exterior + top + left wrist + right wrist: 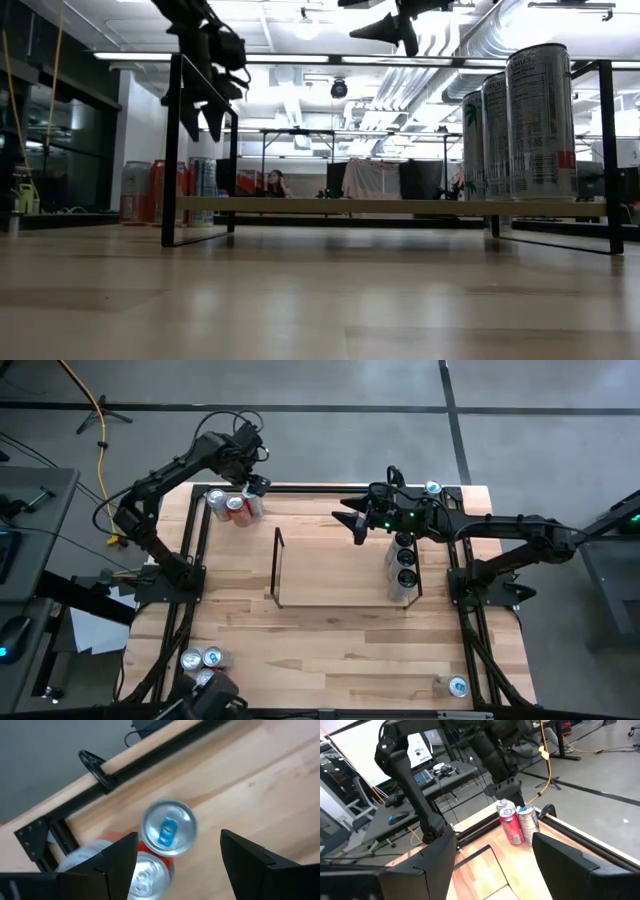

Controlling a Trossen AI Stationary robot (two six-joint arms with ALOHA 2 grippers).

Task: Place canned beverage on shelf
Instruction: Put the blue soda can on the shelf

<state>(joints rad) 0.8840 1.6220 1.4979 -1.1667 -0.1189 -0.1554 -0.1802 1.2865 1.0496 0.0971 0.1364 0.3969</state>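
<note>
Left wrist view, left pincer [172, 857] partly open above silver can [168, 827], holding nothing, right pincer [492, 857] open, empty

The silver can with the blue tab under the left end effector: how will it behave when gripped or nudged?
The silver can stands upright, tall and narrow, so a sideways nudge may tip it against the red can beside it. Its smooth round wall looks slippery, so an off-centre pinch could twist it. The left end effector hangs open above it, not yet wide enough to straddle it.
</note>
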